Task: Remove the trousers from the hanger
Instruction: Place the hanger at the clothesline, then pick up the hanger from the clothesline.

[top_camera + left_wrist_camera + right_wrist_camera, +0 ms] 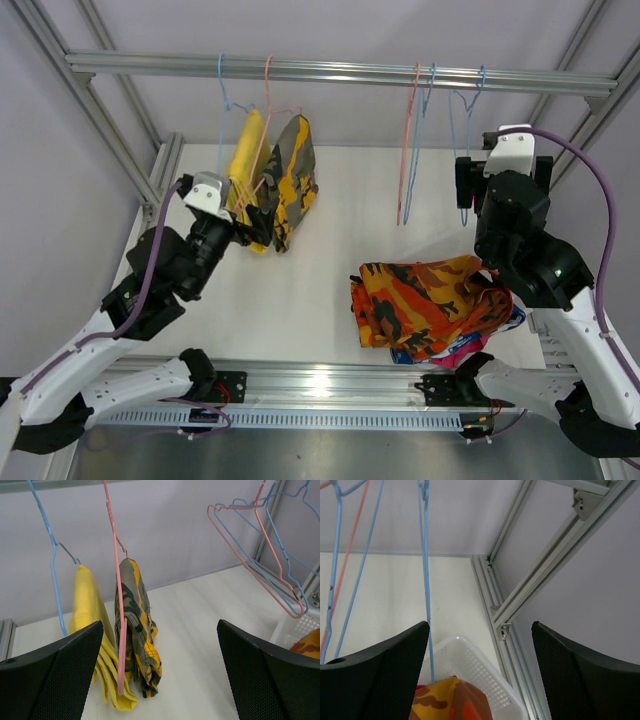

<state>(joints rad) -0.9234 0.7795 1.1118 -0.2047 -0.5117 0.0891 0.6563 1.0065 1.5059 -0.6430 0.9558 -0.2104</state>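
Plain yellow trousers (245, 155) (87, 605) hang on a blue hanger (52, 565). Beside them, yellow-brown camouflage trousers (295, 175) (137, 630) hang on a pink hanger (117, 605). My left gripper (258, 215) (160, 680) is open right in front of these two, holding nothing. Orange-red patterned trousers (425, 300) (450, 702) lie heaped in a white basket (480, 665), with a magenta bit (460, 352) and a blue-and-white bit (515, 318) showing beneath. Above the basket, my right gripper (466, 185) (480, 675) is open and empty beside an empty blue hanger (426, 580).
Empty pink (408, 150) and blue hangers (428, 120) hang from the metal rail (340, 70) at the right. Frame posts (540, 585) stand along the table's right side. White table surface (340, 190) lies under the rail.
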